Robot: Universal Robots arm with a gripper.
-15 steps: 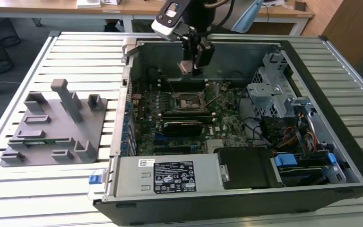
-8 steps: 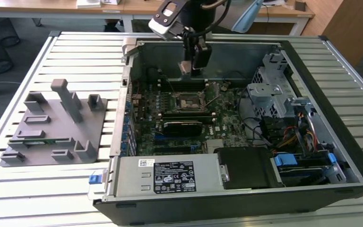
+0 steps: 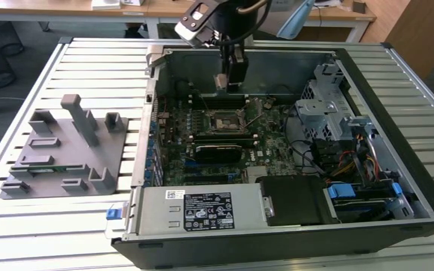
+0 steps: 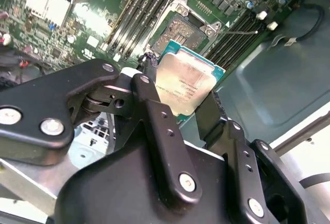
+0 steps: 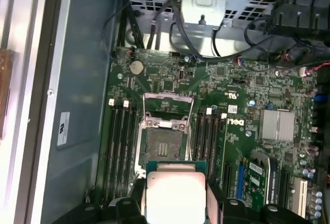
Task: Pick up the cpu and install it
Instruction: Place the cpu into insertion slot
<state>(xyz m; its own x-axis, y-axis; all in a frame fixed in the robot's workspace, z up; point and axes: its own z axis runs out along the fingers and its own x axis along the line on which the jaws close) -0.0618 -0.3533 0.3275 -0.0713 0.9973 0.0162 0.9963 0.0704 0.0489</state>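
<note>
**Gripper (image 4: 183, 92) pinching the cpu (image 4: 188, 82) over the open socket**

From my station I read the cpu as held by two opposite edges. Its dull silver top faces the cameras in both wrist views, and its thin pale rim shows beyond the black fingers (image 4: 149, 87). I judge that the edge grip keeps the underside clear, so nothing presses on the contact face. The jaws are closed onto the chip, not spread.

In the first wrist view the cpu (image 5: 175, 193) sits just short of the socket (image 5: 164, 144), whose dark centre lies bare. Its metal frame appears swung back, which I take as the reason the seat is exposed. In the exterior view the chip (image 3: 221, 83) hangs well above the motherboard (image 3: 202, 135), apart from it and not seated. So I judge the pick as done and the install as not done.

Memory slots (image 5: 121, 146) flank the socket on both sides. That leaves little room, and I think it explains the upright, narrow approach of the arm.

Around this stands the computer case (image 3: 368, 73), lying on its side with the panel off, on the slatted worktop (image 3: 89, 231). On the exterior view's left, a grey fixture (image 3: 81, 141) holds a green memory stick (image 3: 47, 167), well apart from the gripper.
</note>
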